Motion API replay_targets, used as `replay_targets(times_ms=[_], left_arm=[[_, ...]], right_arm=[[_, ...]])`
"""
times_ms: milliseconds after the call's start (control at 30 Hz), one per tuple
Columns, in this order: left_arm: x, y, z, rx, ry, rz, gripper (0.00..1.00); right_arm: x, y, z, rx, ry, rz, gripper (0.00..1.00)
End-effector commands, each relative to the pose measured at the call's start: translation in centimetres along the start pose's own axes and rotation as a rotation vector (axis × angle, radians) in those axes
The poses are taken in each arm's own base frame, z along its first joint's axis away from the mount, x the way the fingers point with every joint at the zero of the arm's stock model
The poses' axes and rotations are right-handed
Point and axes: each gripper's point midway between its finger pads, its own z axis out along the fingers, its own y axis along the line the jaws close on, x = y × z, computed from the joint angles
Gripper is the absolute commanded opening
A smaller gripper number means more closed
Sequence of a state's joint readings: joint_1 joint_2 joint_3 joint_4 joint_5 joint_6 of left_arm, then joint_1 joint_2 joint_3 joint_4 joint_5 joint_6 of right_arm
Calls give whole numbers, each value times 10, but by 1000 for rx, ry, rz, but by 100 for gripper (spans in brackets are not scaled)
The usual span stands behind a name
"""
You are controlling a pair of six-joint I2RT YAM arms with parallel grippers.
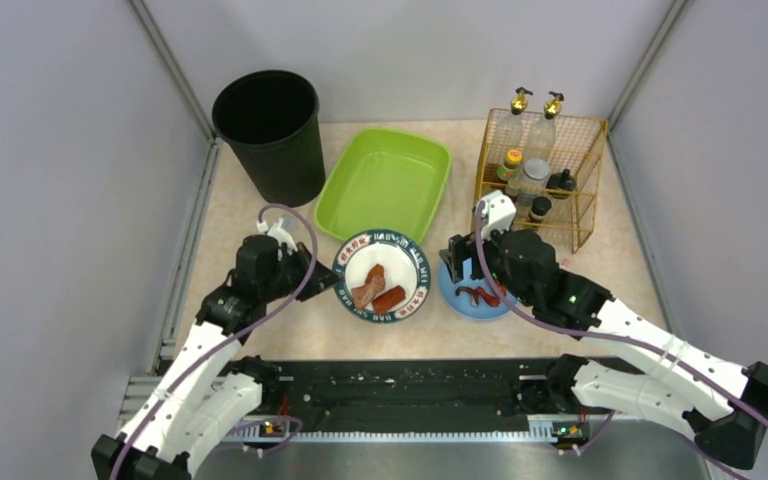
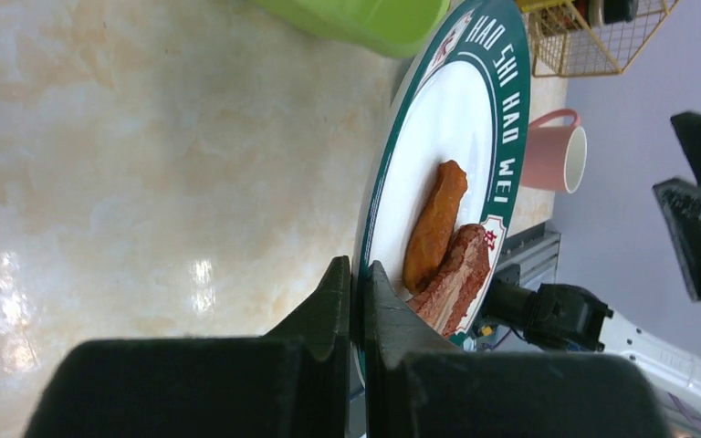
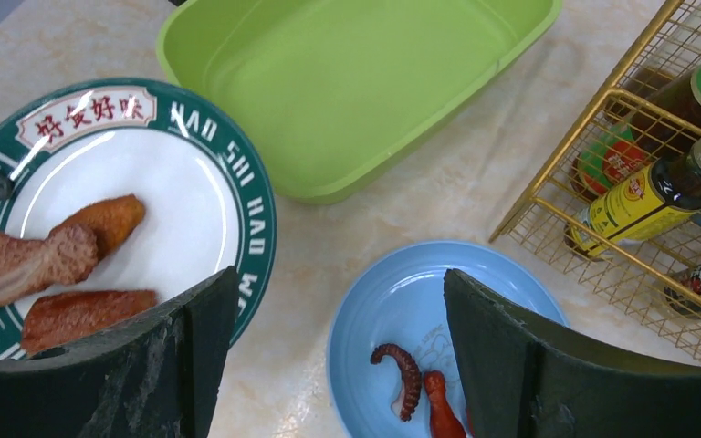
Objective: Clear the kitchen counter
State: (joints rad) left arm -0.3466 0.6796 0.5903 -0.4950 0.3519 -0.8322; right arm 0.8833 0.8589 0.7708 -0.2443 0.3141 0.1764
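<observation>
Pinching the left rim of the green-bordered plate [image 1: 422, 270], the left gripper [image 2: 358, 274] has its fingers pressed together on it, one on the top face and one under it. I think this hold is meant to carry the plate level, so that the meat pieces [image 1: 375, 285] do not slide. The plate is lifted off the worktop [image 1: 625, 270].

The worktop is the pale marbled surface under everything. It also carries the green tray [image 1: 430, 190] just behind the plate, the black bin [image 1: 270, 130] at the far left and the gold wire rack [image 1: 585, 170] with bottles at the far right.

The right gripper [image 3: 338, 292] hangs over the small blue plate [image 3: 392, 310] with its fingers spread wide and touching nothing. An octopus tentacle [image 3: 404, 370] lies on that plate.

I judge the clearing to be at an early step, because the tray is empty and neither plate is in it yet. Probably the leftovers belong in the bin and the dishes in the tray, so the grip on the rim must be firm before any tilting.
</observation>
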Motion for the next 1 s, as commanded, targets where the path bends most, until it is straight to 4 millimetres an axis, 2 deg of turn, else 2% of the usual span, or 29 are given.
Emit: replay_targets(times_ms=[0, 200, 467, 833, 967], left_arm=[[-56, -45, -5, 74, -137, 68, 0], [-121, -76, -11, 95, -242, 86, 0], [-201, -114, -22, 129, -372, 88, 0], [-301, -132, -34, 130, -518, -7, 0], [-343, -128, -49, 124, -620, -54, 0]], right_arm=[[-25, 3, -10, -10, -48, 14, 81], [-20, 8, -11, -41, -36, 22, 81], [-12, 18, -2, -82, -10, 22, 81], [1, 36, 10, -161, 18, 33, 81], [3, 39, 12, -175, 21, 33, 81]])
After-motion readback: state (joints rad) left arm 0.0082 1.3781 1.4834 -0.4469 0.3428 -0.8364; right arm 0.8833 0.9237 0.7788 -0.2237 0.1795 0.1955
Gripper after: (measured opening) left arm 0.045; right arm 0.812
